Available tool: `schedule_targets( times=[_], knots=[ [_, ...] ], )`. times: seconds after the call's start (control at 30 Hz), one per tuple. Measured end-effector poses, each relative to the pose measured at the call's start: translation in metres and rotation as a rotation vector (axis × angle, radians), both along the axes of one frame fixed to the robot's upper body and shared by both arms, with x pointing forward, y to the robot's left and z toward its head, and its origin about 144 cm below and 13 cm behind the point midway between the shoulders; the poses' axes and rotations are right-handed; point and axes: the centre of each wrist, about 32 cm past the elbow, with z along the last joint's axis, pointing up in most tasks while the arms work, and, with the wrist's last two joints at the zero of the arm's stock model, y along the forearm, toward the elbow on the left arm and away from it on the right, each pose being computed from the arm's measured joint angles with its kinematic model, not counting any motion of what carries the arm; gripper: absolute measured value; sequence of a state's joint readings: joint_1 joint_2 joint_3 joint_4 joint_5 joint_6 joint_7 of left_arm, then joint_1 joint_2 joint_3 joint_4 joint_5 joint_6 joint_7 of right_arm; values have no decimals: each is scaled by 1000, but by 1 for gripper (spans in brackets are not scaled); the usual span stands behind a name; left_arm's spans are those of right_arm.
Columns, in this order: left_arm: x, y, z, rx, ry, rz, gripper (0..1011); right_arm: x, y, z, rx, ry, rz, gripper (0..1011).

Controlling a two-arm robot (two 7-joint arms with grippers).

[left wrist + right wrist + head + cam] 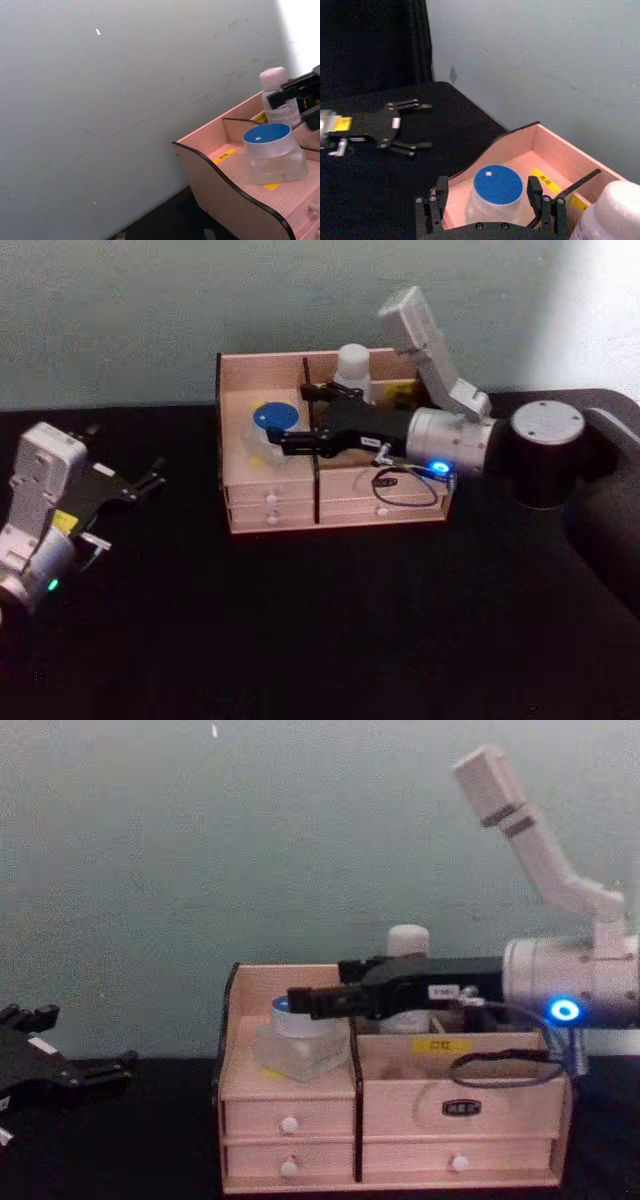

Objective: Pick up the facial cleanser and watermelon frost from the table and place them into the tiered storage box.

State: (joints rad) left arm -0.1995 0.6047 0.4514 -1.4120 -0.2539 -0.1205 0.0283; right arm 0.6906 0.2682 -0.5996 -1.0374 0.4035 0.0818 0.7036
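Against a pale green wall, my right gripper [490,202] is straddling the blue-lidded jar [497,192] in the tiered storage box [262,508], fingers spread wide.

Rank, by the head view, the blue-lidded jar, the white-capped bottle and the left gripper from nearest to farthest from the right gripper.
1. Blue-lidded jar: in the tiered storage box's left compartment, at the right gripper's fingertips.
2. White-capped bottle: back of the right compartment, just behind the right gripper.
3. Left gripper: far off over the table's left side.
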Motion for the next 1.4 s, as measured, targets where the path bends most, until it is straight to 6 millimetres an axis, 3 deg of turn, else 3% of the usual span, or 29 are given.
schedule_targets(
  times=[0.23, 0.47, 0.67, 0.83, 1.1, 1.4],
  knots=[
    [0, 0, 0, 0, 0, 0, 1001, -21, -16, 5, 12, -18, 21, 1003],
    [0, 0, 0, 0, 0, 0, 1001, -58, -57, 7, 35, -25, 4, 1002],
    [0, 0, 0, 0, 0, 0, 1001, -90, -97, 2, 53, -41, -117, 1002],
    [0, 0, 0, 0, 0, 0, 1001, -108, -114, -3, 59, -99, -266, 1002],
    [0, 0, 0, 0, 0, 0, 1001, -125, -115, -19, 36, -209, -594, 1003],
    [0, 0, 0, 0, 0, 0, 1001, -117, -93, -52, -51, -188, -944, 1003]
  ],
)
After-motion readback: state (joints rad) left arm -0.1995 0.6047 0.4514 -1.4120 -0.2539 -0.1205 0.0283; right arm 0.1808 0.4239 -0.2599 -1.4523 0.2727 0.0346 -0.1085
